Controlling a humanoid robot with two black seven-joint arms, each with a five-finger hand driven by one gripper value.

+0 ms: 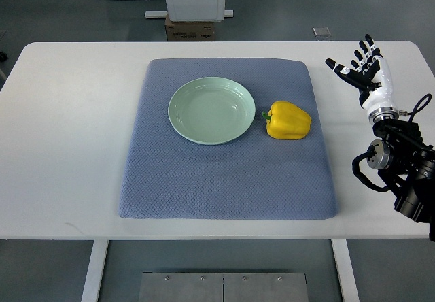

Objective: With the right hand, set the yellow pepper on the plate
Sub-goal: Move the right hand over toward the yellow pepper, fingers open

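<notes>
Right hand (361, 67) at far right of the white surface (68, 125), arm entering from the right edge. Fingers (368, 44) spread and extended, pointing away from the robot; thumb out to the left. Holding nothing. White and black shell on the hand, black wrist joints and cables behind it, nearer the robot. Hand hovers over or rests on bare surface, cannot tell which; it is clear of the mat's right edge.

Yellow pepper (289, 120) lies on the blue-grey mat (224, 179), right of centre. It is on its side, green stem pointing left toward the plate. Well apart from the hand, to the hand's left and a little nearer the robot.

Pale green plate (212, 110) on the mat, just left of the pepper. Stem tip sits just beside the plate's right rim; contact not clear. Plate holds nothing. Round, shallow, upright.

Mat is a quilted rectangle covering the middle of the surface, bare white margin on all sides.

Beyond the far edge: grey floor, a white stand base with a brown cardboard box (190, 28) under it, a small grey square fitting (321, 32) on the floor.
</notes>
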